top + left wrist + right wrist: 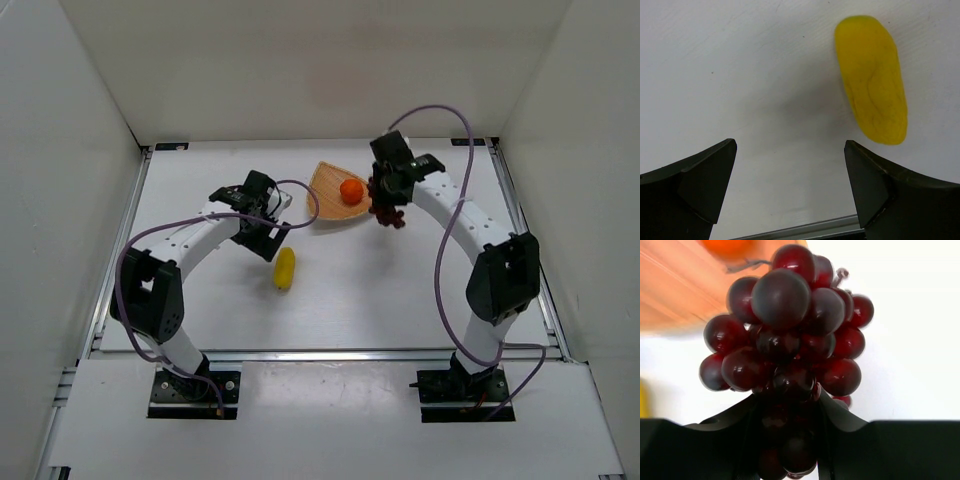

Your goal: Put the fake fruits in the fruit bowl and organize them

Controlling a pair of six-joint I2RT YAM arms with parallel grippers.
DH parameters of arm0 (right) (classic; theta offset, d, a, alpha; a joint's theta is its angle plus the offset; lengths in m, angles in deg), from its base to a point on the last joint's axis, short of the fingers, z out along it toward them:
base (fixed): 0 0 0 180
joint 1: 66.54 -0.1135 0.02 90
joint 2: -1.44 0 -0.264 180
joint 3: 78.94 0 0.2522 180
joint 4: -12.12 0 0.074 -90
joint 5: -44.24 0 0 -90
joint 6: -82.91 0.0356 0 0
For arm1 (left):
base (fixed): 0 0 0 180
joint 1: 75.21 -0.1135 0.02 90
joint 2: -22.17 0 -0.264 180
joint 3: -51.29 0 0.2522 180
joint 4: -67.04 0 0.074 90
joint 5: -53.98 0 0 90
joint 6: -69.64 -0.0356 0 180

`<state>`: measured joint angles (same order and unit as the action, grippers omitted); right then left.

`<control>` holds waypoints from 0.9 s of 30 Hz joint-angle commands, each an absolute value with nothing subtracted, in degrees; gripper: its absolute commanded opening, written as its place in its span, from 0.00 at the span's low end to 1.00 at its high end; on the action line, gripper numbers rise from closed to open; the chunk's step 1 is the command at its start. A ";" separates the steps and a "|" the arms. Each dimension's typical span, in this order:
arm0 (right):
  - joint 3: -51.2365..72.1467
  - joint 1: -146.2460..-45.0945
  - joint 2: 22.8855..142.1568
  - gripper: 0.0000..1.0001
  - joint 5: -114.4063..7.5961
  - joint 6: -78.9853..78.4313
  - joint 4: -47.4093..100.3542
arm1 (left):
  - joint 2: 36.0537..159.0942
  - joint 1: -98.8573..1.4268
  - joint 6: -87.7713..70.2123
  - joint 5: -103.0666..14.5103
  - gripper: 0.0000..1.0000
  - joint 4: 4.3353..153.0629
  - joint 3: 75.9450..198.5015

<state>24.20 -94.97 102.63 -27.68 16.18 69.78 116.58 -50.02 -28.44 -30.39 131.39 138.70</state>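
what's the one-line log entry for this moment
left tool open, lemon ungripped on table | right tool shut on grapes beside bowl | orange in bowl

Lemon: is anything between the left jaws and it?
Nothing visible. Only bare table lies between the open left jaws and the lemon, which sits just ahead, offset to the right in the left wrist view.

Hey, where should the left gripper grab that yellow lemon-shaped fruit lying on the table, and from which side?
Grip the yellow fruit across its narrow middle, coming straight down from above. It lies flat on the table and is oblong, so its long sides give the shortest span. The open left gripper likely must shift over it.
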 commanded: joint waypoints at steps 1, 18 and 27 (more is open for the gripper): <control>38.23 -96.43 106.54 0.20 -26.25 6.81 68.06 | 113.93 -50.17 -28.09 -33.38 1.00 131.87 138.00; 62.00 -98.80 130.11 0.68 -40.57 5.13 64.55 | 115.77 -49.30 -28.71 -33.83 1.00 132.92 139.06; 59.54 -99.33 124.06 0.93 -39.17 6.70 65.86 | 121.12 -46.04 -29.32 -39.88 1.00 134.85 140.20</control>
